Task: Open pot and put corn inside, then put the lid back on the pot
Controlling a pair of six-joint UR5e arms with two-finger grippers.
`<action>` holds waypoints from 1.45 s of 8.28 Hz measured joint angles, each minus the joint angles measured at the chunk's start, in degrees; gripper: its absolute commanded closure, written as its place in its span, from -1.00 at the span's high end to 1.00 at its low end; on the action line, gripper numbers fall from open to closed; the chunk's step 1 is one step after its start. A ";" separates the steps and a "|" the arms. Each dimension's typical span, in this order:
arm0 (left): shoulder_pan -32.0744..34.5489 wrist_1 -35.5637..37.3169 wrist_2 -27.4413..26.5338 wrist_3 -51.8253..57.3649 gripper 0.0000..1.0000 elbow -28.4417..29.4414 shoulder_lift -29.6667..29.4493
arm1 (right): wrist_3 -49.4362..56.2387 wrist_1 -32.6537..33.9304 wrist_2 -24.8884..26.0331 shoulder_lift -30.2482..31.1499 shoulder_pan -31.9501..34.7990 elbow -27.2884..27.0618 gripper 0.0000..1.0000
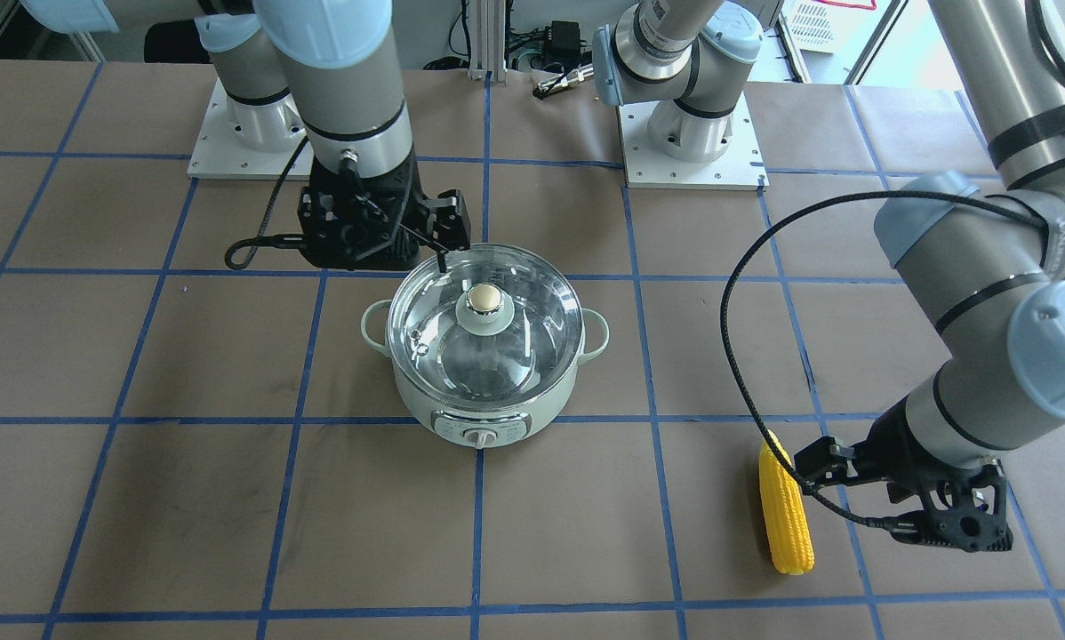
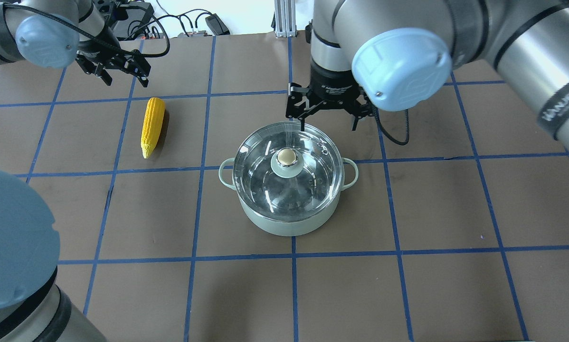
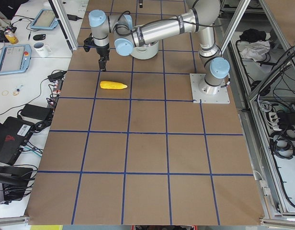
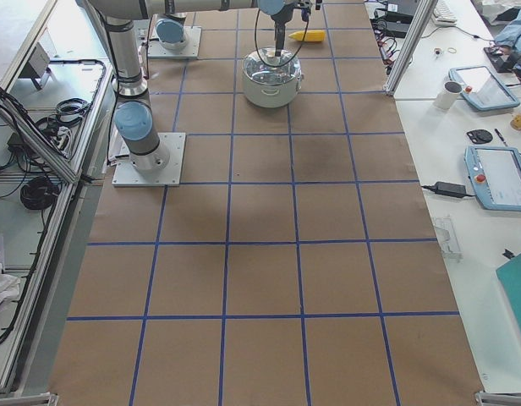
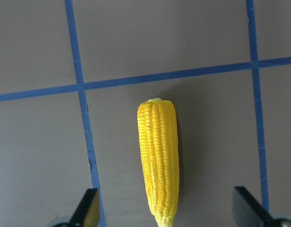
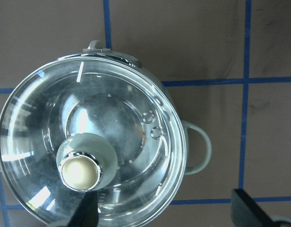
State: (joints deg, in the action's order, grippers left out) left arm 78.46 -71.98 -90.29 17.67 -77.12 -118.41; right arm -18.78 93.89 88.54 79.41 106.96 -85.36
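Observation:
The mint-green pot (image 2: 289, 223) stands mid-table with the glass lid (image 2: 313, 180) on it, its beige knob (image 2: 287, 156) upright. My right gripper (image 2: 328, 126) is open and empty, hovering over the pot's far rim, off to the side of the knob. In the right wrist view the knob (image 6: 79, 172) sits at the lower left, next to one fingertip (image 6: 86, 210). The yellow corn (image 2: 152, 126) lies flat on the table to the left. My left gripper (image 2: 127, 81) is open and empty above the corn. In the left wrist view the corn (image 5: 158, 165) lies between the fingertips (image 5: 89, 208).
The brown table (image 2: 408, 213) carries a blue tape grid. The arm base plates (image 1: 692, 151) stand at the robot's side. Cables and a power supply (image 2: 216, 23) lie beyond the far edge. An operator desk with tablets (image 4: 489, 173) runs along the table side opposite the robot.

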 measured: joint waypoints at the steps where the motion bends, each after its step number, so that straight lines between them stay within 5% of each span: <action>1: -0.03 1.50 0.15 0.70 1.00 -0.08 -2.35 | -3.66 3.38 -0.30 -2.42 2.30 -0.03 1.00; 4: -0.06 6.46 0.11 0.89 1.00 -3.35 -6.90 | -8.36 9.32 -0.61 -7.72 5.67 -0.51 0.97; 6: -0.06 10.46 -0.06 0.47 1.00 -6.73 -8.27 | -8.97 10.12 -0.64 -8.72 6.08 -1.25 0.69; 8: -0.06 11.58 -0.03 0.04 -0.99 -7.66 -9.08 | -9.42 10.14 -0.68 -8.81 6.12 -1.99 0.63; 12: -0.06 11.92 -0.98 -2.03 -1.00 -7.65 -8.79 | -12.32 8.76 -1.48 -8.63 6.23 -2.22 0.45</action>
State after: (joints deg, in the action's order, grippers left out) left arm 78.40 -60.06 -91.27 15.63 -84.77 -127.20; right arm -31.10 102.65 87.05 70.78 113.19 -87.57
